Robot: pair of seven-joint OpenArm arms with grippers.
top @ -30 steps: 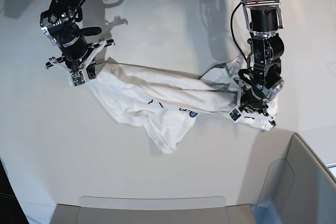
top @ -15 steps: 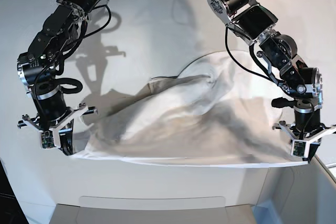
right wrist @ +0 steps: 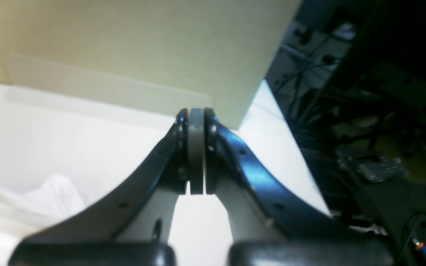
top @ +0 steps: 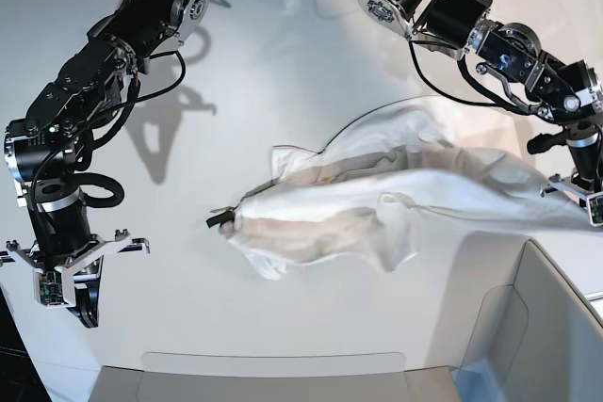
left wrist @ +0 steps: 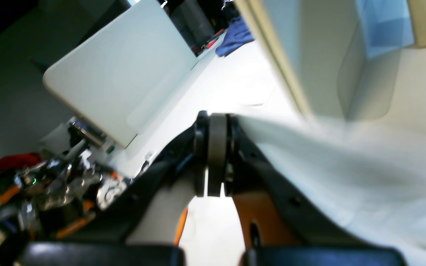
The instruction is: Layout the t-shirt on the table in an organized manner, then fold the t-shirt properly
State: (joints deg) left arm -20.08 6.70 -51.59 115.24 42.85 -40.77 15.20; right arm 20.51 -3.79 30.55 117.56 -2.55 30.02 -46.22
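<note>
The white t-shirt hangs blurred over the table, stretched from a black tag at its free left end to the far right. There my left gripper is shut on its edge. In the left wrist view the cloth runs off rightward from the closed left gripper. My right gripper hangs at the front left, well apart from the shirt. The right wrist view shows that gripper shut with nothing between its pads, and white cloth lies low at the left, away from it.
A grey bin-like corner piece stands at the front right, just below my left gripper. A pale raised strip runs along the table's front edge. Dark clutter lies beyond the table in both wrist views.
The shirt's left end has come out of my right gripper and swung right toward the middle of the table. My right gripper moved further to the front left; my left gripper moved right, still holding cloth.
</note>
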